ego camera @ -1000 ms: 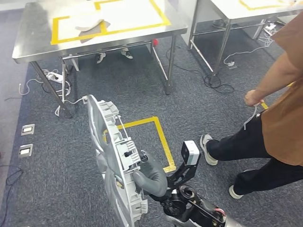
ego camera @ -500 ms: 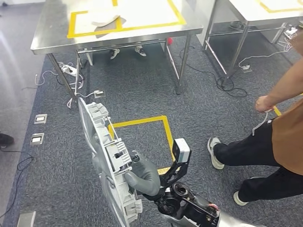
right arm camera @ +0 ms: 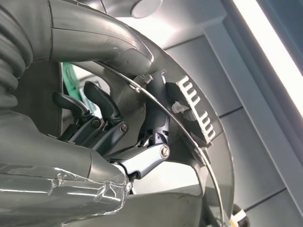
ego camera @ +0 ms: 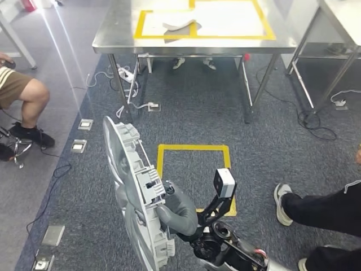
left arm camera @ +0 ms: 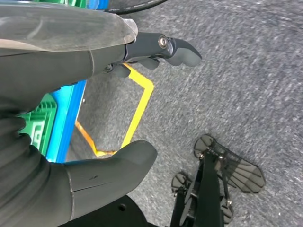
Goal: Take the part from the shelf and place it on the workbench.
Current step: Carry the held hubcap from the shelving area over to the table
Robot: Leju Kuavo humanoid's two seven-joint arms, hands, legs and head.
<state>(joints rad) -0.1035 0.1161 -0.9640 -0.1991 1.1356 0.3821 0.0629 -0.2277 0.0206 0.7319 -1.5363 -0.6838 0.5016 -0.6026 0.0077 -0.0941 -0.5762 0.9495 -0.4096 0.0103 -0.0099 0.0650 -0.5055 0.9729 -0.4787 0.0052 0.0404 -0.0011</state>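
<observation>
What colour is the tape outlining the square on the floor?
Yellow. The tape square on the grey carpet shows best in the head view.

Counted, head view: one grey moulded part (ego camera: 136, 197), held by one robot hand (ego camera: 179, 212). Two steel counters: one (ego camera: 119, 34) ahead, another (ego camera: 340, 20) to its right. One yellow taped square (ego camera: 193, 148) on the floor. At least five floor sockets (ego camera: 85, 124). One flat pale piece (ego camera: 179, 23) on the nearer counter.
</observation>
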